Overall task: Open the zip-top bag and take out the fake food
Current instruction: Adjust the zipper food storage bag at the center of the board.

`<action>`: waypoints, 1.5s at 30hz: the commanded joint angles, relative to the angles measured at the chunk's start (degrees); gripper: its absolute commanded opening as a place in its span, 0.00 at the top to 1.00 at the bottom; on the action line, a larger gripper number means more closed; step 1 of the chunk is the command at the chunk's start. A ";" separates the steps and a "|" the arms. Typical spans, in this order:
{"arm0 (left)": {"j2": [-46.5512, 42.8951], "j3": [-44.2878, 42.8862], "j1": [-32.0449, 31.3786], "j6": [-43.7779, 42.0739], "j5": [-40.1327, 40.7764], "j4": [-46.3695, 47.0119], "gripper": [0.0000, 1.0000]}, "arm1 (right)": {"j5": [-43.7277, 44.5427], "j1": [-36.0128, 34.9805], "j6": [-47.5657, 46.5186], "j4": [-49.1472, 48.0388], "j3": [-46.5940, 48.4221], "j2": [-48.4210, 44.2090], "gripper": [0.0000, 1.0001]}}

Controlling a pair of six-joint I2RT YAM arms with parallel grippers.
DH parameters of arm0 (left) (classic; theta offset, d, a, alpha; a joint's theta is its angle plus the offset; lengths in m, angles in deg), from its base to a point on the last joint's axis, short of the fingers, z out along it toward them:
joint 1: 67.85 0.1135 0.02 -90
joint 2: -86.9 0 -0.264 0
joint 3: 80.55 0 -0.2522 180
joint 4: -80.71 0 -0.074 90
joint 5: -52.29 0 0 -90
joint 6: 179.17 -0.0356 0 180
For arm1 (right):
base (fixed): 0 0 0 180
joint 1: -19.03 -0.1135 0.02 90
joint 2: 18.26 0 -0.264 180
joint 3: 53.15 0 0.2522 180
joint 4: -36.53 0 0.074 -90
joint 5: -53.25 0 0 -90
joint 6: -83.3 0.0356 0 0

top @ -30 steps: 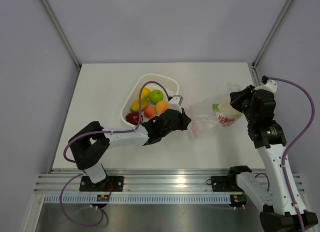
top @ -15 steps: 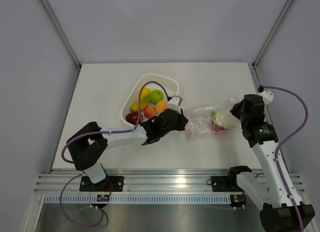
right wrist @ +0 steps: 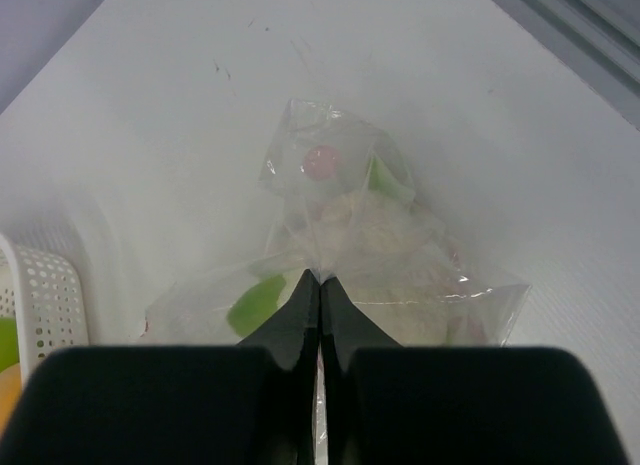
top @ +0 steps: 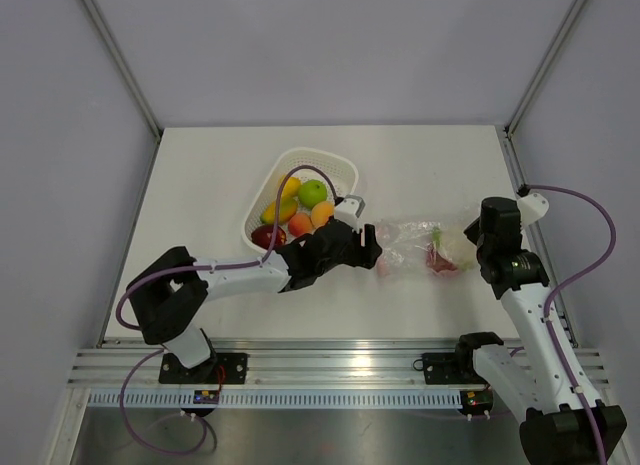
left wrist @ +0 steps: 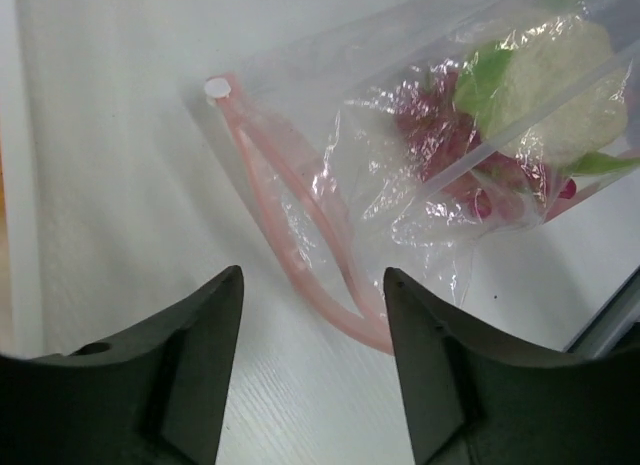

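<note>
The zip-top bag (top: 412, 245) lies on the white table between my two grippers, its pinkish zip strip (left wrist: 318, 247) pulled apart into a loop facing left. Inside it sit two pieces of fake food: a pale green-white leafy piece (left wrist: 548, 83) and a dark red piece (left wrist: 446, 143). My left gripper (top: 372, 247) is open just short of the zip end, and in the left wrist view the strip's loop lies beyond its tips with nothing held (left wrist: 312, 285). My right gripper (right wrist: 320, 277) is shut on a bunch of the bag's film (right wrist: 335, 190) at the far right end.
A white perforated basket (top: 342, 167) stands behind the left gripper, holding several fruits: a green apple (top: 313, 192), an orange one (top: 322, 215), yellow and red ones. Its rim (right wrist: 48, 290) shows at the left of the right wrist view. The table's right edge rail runs close by the right arm.
My left gripper has opened and let go of the zip end. My right gripper has come down and nearer with the bag, which now lies flatter on the table.
</note>
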 commanded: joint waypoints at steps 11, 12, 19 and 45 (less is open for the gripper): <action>-1.85 2.54 2.25 2.44 -2.71 -0.01 0.40 | 7.48 0.24 2.44 0.65 -0.36 -1.28 0.95; -1.50 1.75 2.25 2.62 -2.80 -0.53 0.44 | 7.49 0.24 2.52 0.65 -0.36 -1.36 0.95; 5.27 -3.34 2.25 2.36 -6.66 -1.68 0.61 | 7.40 0.24 2.61 0.39 -0.63 -1.98 0.95; 15.91 -1.26 2.95 6.04 -13.53 26.94 0.45 | 3.18 0.33 2.88 -1.19 -1.77 -0.57 0.95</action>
